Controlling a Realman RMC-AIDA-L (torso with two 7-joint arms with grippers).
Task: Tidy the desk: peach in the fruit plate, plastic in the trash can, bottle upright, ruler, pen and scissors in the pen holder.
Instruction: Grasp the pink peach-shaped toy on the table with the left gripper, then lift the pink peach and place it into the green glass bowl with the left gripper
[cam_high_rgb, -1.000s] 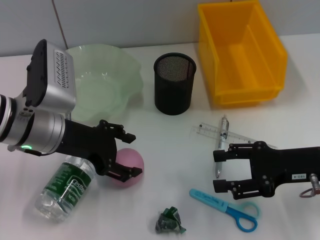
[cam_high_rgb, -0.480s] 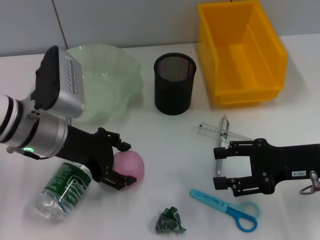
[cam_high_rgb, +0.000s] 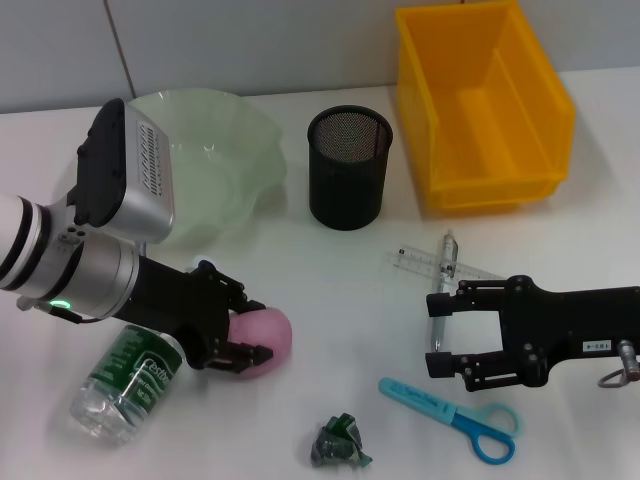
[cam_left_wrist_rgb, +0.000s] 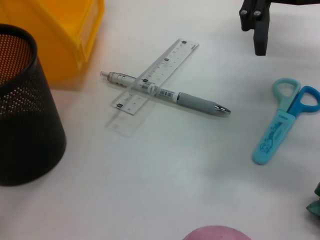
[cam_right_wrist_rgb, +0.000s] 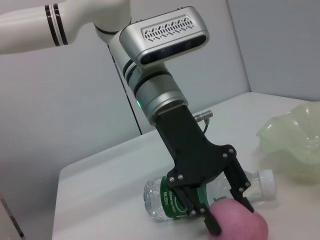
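Peach (cam_high_rgb: 262, 332) near front-left tabletop edge, beside toppled bottle (cam_high_rgb: 125, 385). Left claw (cam_high_rgb: 240, 325) part-open, fingers straddling it, not clamped yet. Looks light, roundish, kinda slick; grab across widest middle. Right claw (cam_high_rgb: 445, 335) wide open, empty, over pen (cam_high_rgb: 438, 298).

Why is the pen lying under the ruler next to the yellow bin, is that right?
Yes. The pen lies under the ruler, crossing beneath it, as the left wrist view shows. They do lie on the table near the yellow bin.

Peach (cam_high_rgb: 262, 333) partly hidden by left gripper (cam_high_rgb: 243, 324); bottle (cam_high_rgb: 125, 385) neck hidden.
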